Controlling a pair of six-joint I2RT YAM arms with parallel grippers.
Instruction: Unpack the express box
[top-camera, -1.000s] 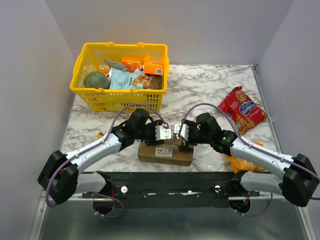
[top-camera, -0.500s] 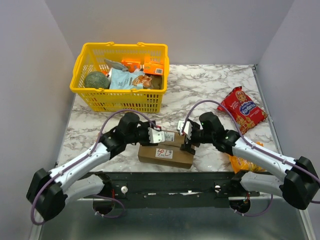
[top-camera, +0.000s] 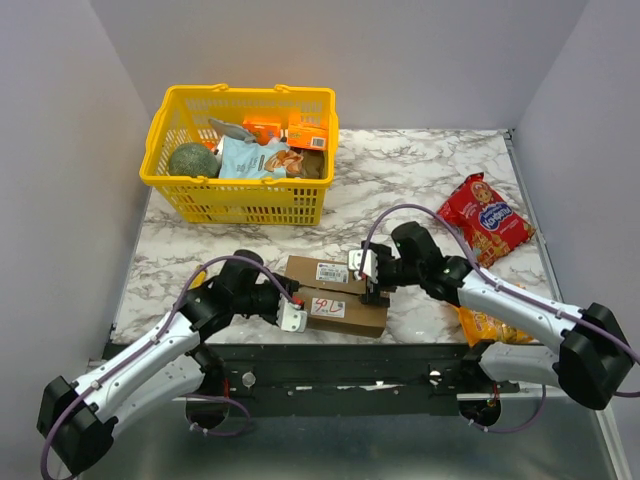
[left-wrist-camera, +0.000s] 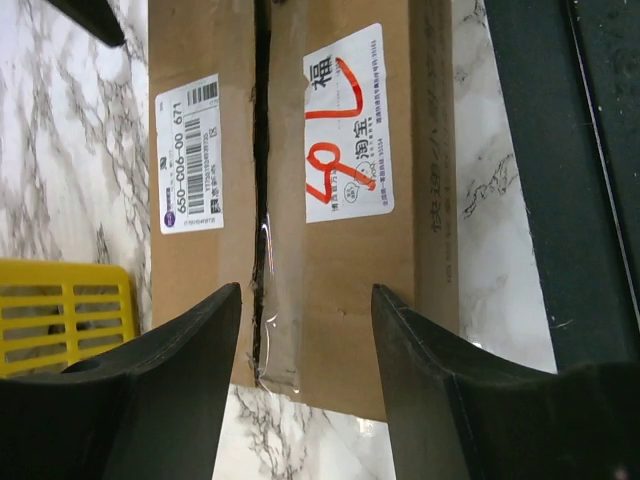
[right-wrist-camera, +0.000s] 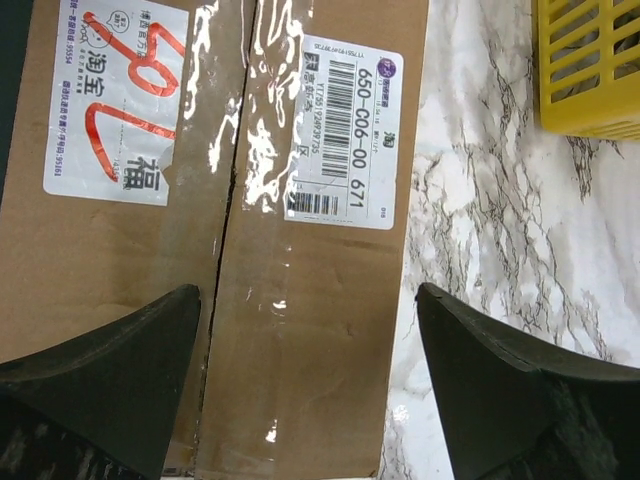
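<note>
The express box is a brown carton lying near the table's front edge, with its top flaps down. A dark slit runs along the middle seam, where the clear tape is torn. The white barcode label is on the far flap. The sticker with red scribble is on the near flap. My left gripper is open and empty at the box's left end; in its wrist view it straddles the seam. My right gripper is open and empty over the box's right end, spanning the far flap.
A yellow basket with several packets stands at the back left. A red snack bag lies at the right and an orange bag by the right arm. The black frame runs just below the box.
My left arm has drawn back from over the box toward the near left, and its gripper now sits at the box's left end. My right gripper has barely moved.
</note>
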